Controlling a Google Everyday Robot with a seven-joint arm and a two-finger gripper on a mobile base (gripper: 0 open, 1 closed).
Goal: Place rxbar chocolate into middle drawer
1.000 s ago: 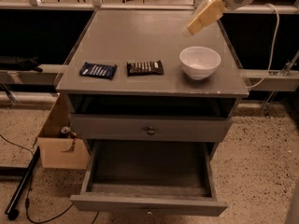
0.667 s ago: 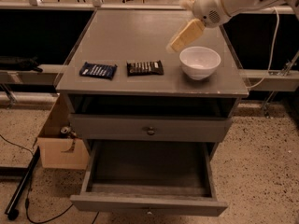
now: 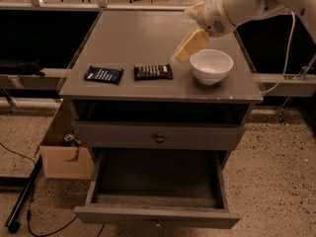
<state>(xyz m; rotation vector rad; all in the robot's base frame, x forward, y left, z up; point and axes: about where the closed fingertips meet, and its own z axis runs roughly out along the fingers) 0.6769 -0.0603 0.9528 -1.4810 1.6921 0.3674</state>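
One hand point(image 3: 181, 56) has dropped left, beside the bowl point(image 3: 211, 66).

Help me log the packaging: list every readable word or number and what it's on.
rxbar chocolate: row of pale lettering, too blurred to read.
blue-wrapped bar: pale print, too blurred to read.
gripper, hovering beside the white bowl: no text visible on either.

The robot's white arm point(image 3: 247, 1) enters from the upper right corner and slants down toward the left. Its rounded wrist point(image 3: 217, 15) bends downward. The tan gripper point(image 3: 189, 47) hangs at its end, tilted down-left, just right of centre in the upper part.
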